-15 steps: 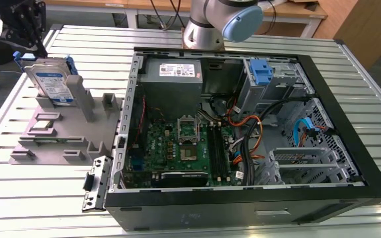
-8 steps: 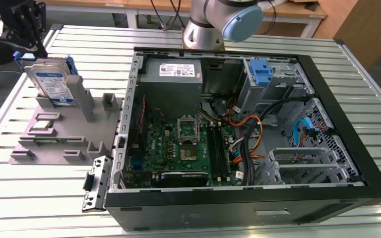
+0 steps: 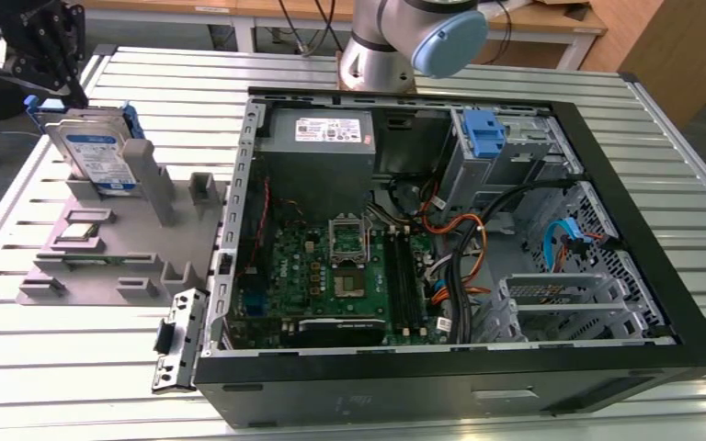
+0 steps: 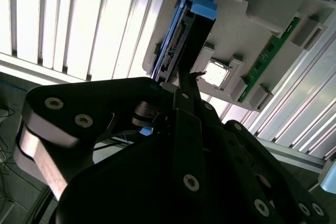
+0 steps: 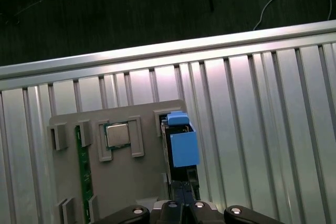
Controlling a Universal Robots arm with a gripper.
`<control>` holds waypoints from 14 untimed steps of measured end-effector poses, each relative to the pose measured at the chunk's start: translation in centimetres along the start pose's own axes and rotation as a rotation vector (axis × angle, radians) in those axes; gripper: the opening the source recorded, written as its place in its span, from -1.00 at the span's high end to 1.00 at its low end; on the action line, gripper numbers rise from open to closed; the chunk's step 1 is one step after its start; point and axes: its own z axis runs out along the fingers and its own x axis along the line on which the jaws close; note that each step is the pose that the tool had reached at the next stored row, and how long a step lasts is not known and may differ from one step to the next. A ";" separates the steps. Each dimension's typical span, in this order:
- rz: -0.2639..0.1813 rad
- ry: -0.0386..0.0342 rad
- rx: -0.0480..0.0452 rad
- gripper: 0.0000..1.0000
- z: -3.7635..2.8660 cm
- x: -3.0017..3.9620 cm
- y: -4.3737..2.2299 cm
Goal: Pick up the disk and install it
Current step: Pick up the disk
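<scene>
Blue-framed disk (image 3: 93, 152), upright in the holder (image 3: 96, 262), is topped by the gripper (image 3: 52, 87) (clamped or not cannot be told): pick-up is not yet done, a sure grip and a straight lift needed.

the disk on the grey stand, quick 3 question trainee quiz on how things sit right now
1. True or false: the disk lies flat inside the computer case.
2. Which thing is the gripper nearest to? A the disk; B the power supply; C the motherboard.
3. Fill in: in the exterior view, the blue bracket inside the case is on the view's ____ of the disk.

Key: 1 false, it stands upright in the grey holder on the table, outside the case. 2 A. 3 right.
</scene>
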 end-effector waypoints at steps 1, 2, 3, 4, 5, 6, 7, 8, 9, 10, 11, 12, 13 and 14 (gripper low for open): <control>0.000 0.0000 0.0000 0.80 0.00 0.00 0.00; 0.000 0.0000 0.0000 0.80 0.00 0.00 0.00; 0.000 0.0000 0.0000 0.80 0.00 0.00 0.00; 0.000 0.0000 0.0000 0.80 0.00 0.00 0.00; 0.000 0.0000 0.0000 0.80 0.00 0.00 0.00; 0.000 0.0000 0.0000 0.80 0.00 0.00 0.00; 0.000 0.0000 0.0000 0.80 0.00 0.00 0.00; -0.001 0.0000 0.0000 0.80 0.00 0.00 0.00; -0.001 0.0000 0.0000 0.80 0.00 0.00 0.00; -0.001 0.0000 0.0000 0.80 0.00 0.00 0.00; -0.001 0.0000 0.0000 0.77 0.00 0.00 0.00; -0.001 0.0000 0.0000 0.66 0.00 0.00 0.00; -0.001 0.0000 0.0000 0.54 0.00 0.00 0.00; -0.001 0.0000 0.0000 0.54 0.00 0.00 0.00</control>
